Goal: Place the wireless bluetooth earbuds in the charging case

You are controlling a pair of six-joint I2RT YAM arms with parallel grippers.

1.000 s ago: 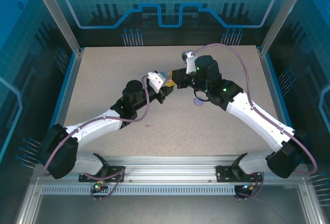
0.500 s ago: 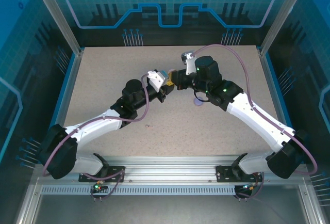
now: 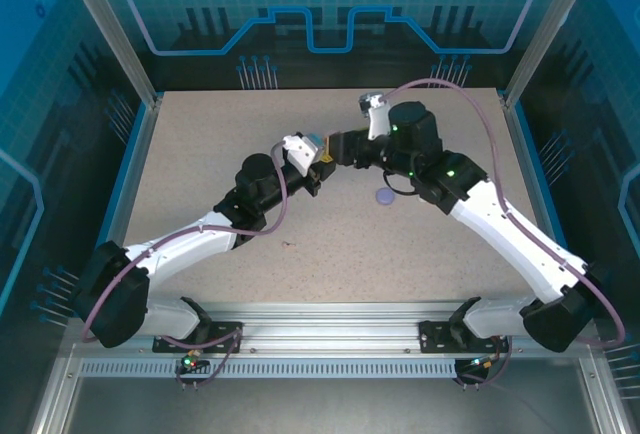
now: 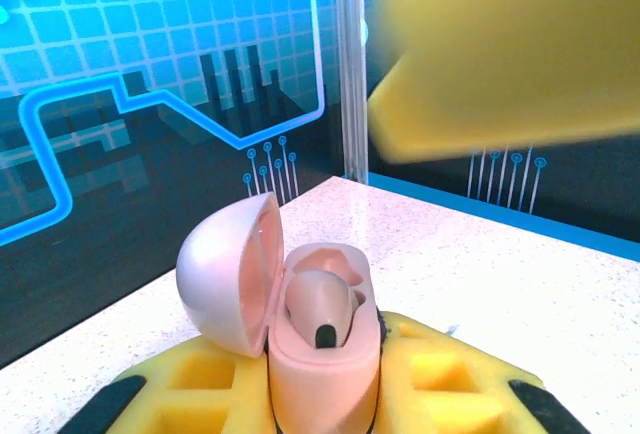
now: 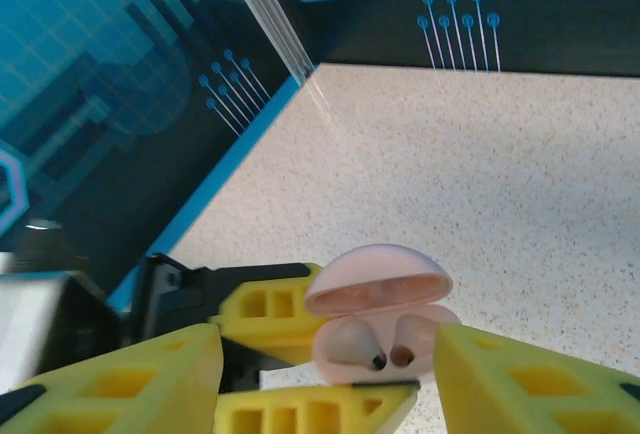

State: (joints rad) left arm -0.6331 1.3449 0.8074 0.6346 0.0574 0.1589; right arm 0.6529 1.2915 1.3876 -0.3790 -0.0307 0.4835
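Left end effector (image 3: 320,161) clamps the pink charging case (image 4: 322,364), lid open, above the counter (image 3: 200,154) middle, nearer its far edge. One pink earbud sits inside. Right end effector (image 3: 339,150) gapes just beside.

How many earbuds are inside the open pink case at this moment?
1. It sits in the open pink case, below its lid: a dark-tipped earbud with an empty slot next to it. More may be hidden elsewhere.
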